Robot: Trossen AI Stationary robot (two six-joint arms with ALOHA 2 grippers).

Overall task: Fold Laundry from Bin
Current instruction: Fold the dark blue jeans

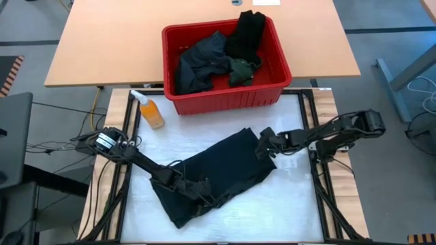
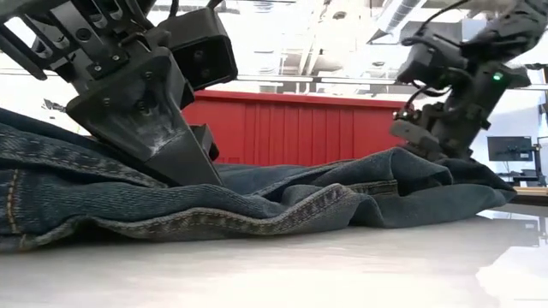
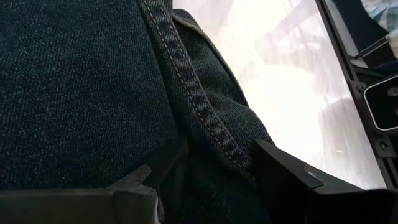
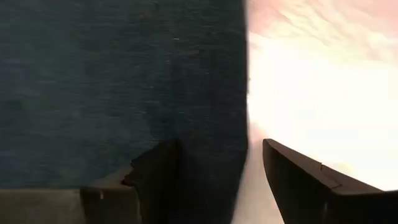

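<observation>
One pair of dark navy jeans point(image 1: 228, 170) out of the bin, spread slantwise across the middle of the white worktop point(image 1: 293, 201), rumpled into low folds along the near edge in the low view.

Left jaws low over the jeans' near-left part, at the end of the left arm point(image 1: 146, 163) reaching in from the worktop's left side. Clenched on a fold of denim: stitched seam running down between the two dark fingers point(image 3: 286, 180), cloth filling the gap.

Right jaws at the jeans' far-right corner, at the end of the right arm point(image 1: 327, 133) coming in from the right. Released, set wide and straddling the cloth's edge: one finger point(image 4: 155, 171) against the denim, the other point(image 4: 298, 180) over bare worktop, a strip of light between it and the cloth.

Rest of the laundry point(image 1: 204, 64) heaped inside the red bin point(image 1: 225, 102) at the worktop's far edge: dark pieces, one black piece draped over the far rim, a bit of dark green among them. Orange bottle point(image 1: 151, 112) lying just left of the bin, apart from the jeans.
</observation>
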